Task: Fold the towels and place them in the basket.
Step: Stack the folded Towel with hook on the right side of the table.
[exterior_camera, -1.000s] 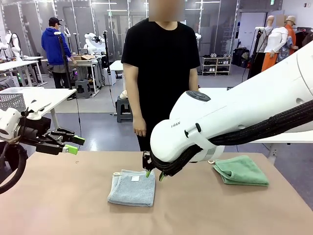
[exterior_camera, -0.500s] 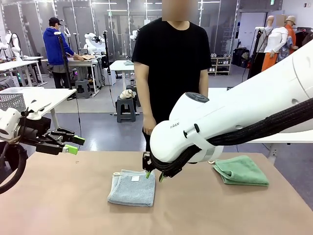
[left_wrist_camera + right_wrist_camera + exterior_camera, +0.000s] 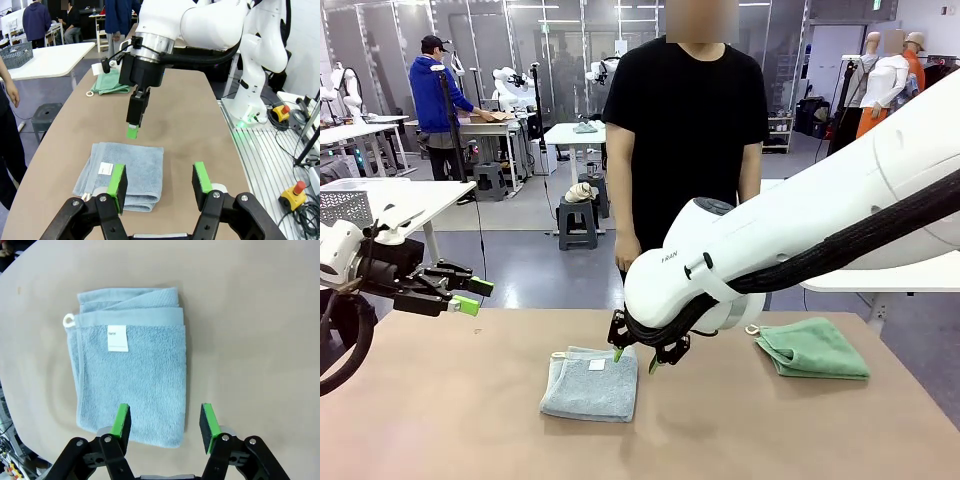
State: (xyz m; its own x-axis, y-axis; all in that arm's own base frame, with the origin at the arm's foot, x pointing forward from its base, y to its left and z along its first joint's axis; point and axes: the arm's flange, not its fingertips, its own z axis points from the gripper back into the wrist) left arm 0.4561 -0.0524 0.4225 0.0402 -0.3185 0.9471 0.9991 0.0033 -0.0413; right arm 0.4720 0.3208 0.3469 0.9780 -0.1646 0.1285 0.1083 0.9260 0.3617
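- Right gripper (image 3: 164,422): jaws released, empty, poised above the blue-grey towel (image 3: 131,363).
- Left gripper (image 3: 159,181): jaws apart, empty, raised off the table (image 3: 440,420).
- Blue-grey towel: folded flat (white label up), mid-table.
- Green towel (image 3: 812,348): folded, far right.

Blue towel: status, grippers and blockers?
Right gripper open, empty, above blue-grey towel. Left gripper open, off to the side. Towel folded flat on table; green towel apart. Nothing blocking.
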